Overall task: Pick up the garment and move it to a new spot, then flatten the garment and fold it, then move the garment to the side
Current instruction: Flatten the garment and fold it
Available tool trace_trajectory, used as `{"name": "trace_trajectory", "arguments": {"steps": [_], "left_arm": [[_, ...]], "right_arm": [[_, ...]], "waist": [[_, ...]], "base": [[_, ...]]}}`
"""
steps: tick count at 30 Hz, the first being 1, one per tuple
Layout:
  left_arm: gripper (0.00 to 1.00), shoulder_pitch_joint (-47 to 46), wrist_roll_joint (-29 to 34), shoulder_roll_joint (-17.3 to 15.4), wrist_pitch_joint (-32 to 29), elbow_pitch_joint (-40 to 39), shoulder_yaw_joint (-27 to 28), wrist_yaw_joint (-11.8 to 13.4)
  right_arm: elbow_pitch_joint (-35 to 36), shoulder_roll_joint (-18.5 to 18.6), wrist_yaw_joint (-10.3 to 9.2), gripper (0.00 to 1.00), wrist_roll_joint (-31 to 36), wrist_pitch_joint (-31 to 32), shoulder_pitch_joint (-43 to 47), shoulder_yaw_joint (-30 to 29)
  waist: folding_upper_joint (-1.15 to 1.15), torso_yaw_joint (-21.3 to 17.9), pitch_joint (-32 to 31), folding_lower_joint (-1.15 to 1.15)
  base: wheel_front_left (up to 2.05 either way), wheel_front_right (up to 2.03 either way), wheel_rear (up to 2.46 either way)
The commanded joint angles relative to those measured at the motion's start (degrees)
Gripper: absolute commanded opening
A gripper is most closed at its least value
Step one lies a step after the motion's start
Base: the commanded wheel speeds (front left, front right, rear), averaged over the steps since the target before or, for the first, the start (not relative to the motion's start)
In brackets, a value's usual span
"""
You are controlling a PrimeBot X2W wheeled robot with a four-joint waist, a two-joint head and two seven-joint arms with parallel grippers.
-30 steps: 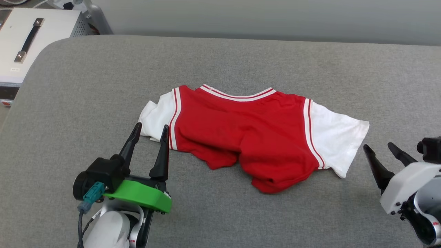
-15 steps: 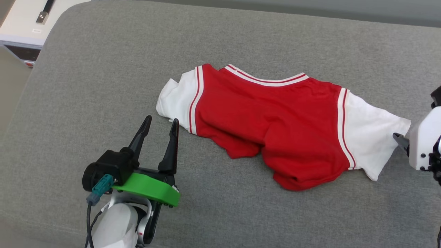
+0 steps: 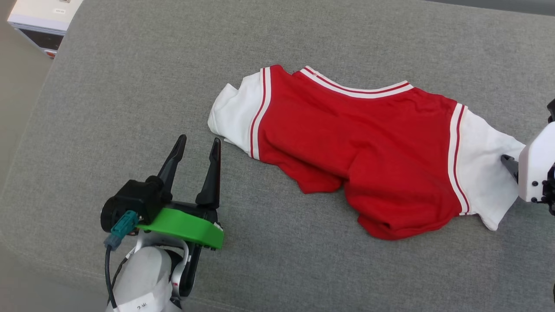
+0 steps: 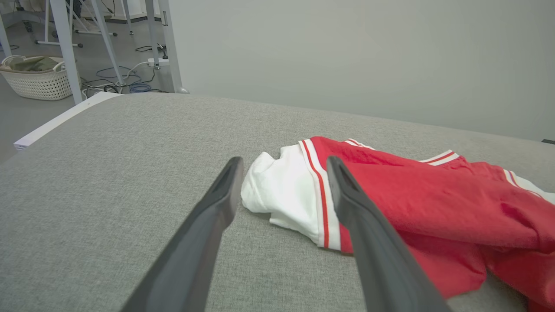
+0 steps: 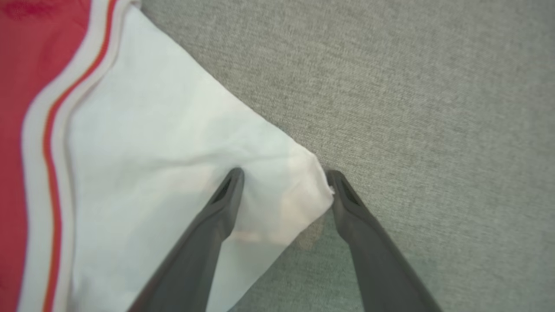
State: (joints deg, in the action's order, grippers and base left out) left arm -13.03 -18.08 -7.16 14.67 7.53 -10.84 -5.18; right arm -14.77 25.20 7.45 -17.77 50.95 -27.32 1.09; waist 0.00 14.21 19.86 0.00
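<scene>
Both jaws stand wide. The right gripper (image 5: 285, 175) has come in from beside the garment (image 3: 360, 143), rumpled on the grey pad (image 3: 130, 78), to straddle its white sleeve corner (image 5: 299, 190). The left gripper (image 3: 199, 139) still waits near the other sleeve (image 3: 234, 112). A pickup pinch looks next.

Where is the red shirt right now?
The red shirt lies rumpled on the grey padded top, right of middle in the head view, between the open left pincer and the open right pincer, whose tips straddle its white sleeve corner.
</scene>
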Motion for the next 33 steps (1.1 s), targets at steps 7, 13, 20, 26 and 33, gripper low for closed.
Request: {"name": "trace_trajectory", "arguments": {"steps": [7, 13, 20, 26, 33], "left_arm": [[1.0, -0.8, 1.07, 0.39, 0.32, 1.37, 1.59, -0.64], [1.0, -0.38, 1.39, 0.22, 0.32, 2.2, 2.28, -0.9], [1.0, -0.19, 1.11, -0.28, 0.27, 3.37, 2.26, -1.26], [1.0, -4.86, -0.68, -2.77, -3.98, 5.17, 0.81, -1.85], [1.0, -17.89, -6.63, -9.95, -20.26, 7.3, -3.03, -2.26]], "right_arm": [[-1.16, -0.29, 0.03, 0.0, -2.28, -3.06, 2.56, 1.25], [0.12, 1.69, 0.03, 0.0, -3.58, -6.43, 4.76, -0.63], [1.16, 3.87, 0.03, 0.0, -3.33, -8.17, 7.08, -2.69], [1.83, 3.08, 0.03, 0.0, -2.58, -8.99, 6.43, -2.97], [3.88, 1.93, 0.03, 0.0, -2.99, -9.6, 4.3, -1.7]], "waist": [[0.0, -1.68, -1.56, 0.0], [0.0, -3.4, -3.37, 0.0], [0.0, -4.98, -4.08, 0.0], [0.0, -6.66, -1.97, 0.0], [0.0, -9.26, 0.46, 0.0]], "base": [[0.0, 0.0, 0.0], [0.0, 0.0, 0.0], [0.0, 0.0, 0.0], [0.0, 0.0, 0.0], [0.0, 0.0, 0.0]]}}
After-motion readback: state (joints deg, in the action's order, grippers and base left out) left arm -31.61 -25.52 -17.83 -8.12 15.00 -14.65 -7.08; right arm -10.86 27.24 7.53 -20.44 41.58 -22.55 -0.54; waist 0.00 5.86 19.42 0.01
